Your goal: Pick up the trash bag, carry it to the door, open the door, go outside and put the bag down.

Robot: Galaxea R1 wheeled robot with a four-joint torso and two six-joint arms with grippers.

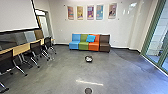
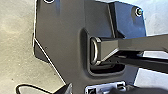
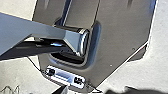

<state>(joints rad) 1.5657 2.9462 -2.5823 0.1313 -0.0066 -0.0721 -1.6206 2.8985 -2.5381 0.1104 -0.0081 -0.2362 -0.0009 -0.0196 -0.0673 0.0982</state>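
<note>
Office room, grey floor. Likely trash bag, a small, dark, rounded bundle with a whitish top (image 1: 88, 59), sits on the floor near mid-frame, in front of a low blue, green, orange and brown sofa (image 1: 89, 43) and apart from it.

Risks, my judgement. Approach: a flat dark disc (image 1: 88, 91) lies at the bottom centre of the frame; could be a floor fitting, could be loose. If loose, a wheel may catch it on a straight run in. Grasp: the bundle is low and squat, so a shallow reach may close on air or push it along the floor; a pinch on one edge may tip it and spill the pale contents. Carrying: black chairs with splayed metal legs (image 1: 35, 51) line the pale wooden tabletop (image 1: 21, 48) at left; a wide turn there could snag a swinging bag. Exit: green-framed glass (image 1: 156, 37) at right of frame, cannot tell which part opens; misjudging clear glass would mean a bump.

Bag's look: dark outer edge, pale and lumpy inside, roughly round. Could be bagged rubbish in a bin; cannot tell. No knot or handle made out.

Left gripper (image 2: 92, 90) and right gripper (image 3: 84, 90): cannot tell whether either is apart or together. Bag is well away from both.
</note>
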